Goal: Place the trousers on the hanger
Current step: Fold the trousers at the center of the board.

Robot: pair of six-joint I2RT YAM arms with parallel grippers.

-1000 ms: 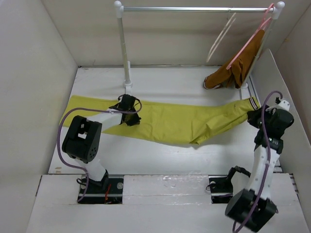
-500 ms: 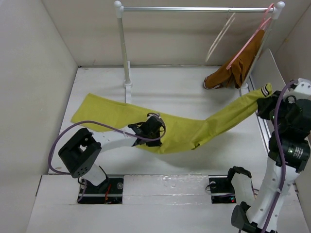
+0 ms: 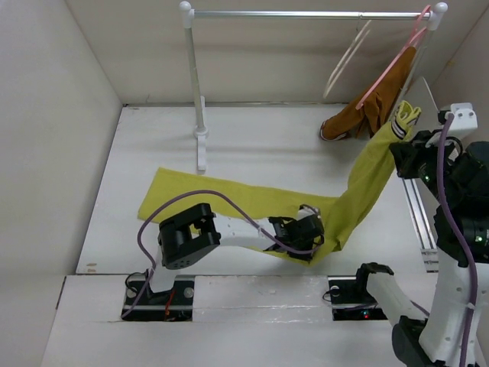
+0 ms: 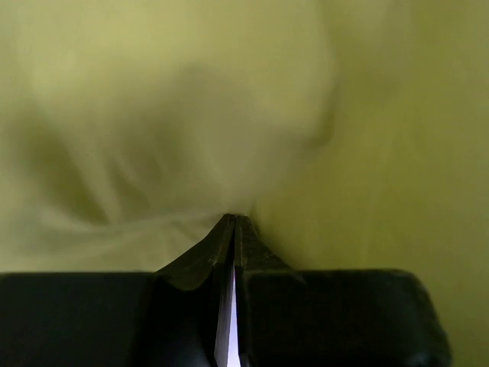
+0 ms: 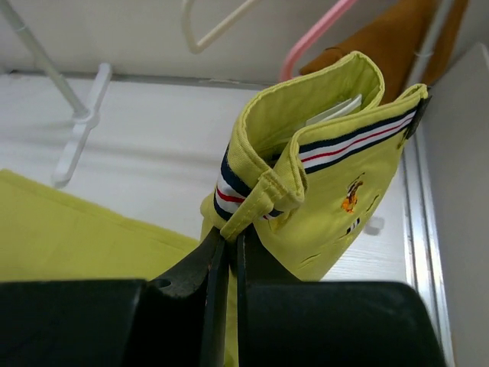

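Observation:
The yellow-green trousers [image 3: 229,195] lie across the table, and their right end rises steeply to the striped waistband [image 3: 405,115]. My right gripper [image 3: 400,141] is shut on the waistband [image 5: 260,195] and holds it in the air just below the hangers. My left gripper [image 3: 309,233] is low near the front, shut on a fold of the trouser cloth [image 4: 344,115], which fills the left wrist view. The left fingertips [image 4: 226,229] are pressed together. The cream-white hanger [image 3: 348,57] hangs tilted from the rail; its lower end [image 5: 214,30] also shows above the waistband.
A metal rail [image 3: 306,14] spans the back on a white post [image 3: 197,84]. At its right end a pink hanger [image 3: 390,65] carries a rust-brown garment [image 3: 359,115] that reaches the table. White walls enclose the table, with a track [image 3: 416,218] along the right side.
My left gripper has dragged the middle of the trousers right and toward the front. My right gripper has lifted the waistband off the table, up and back toward the hangers.

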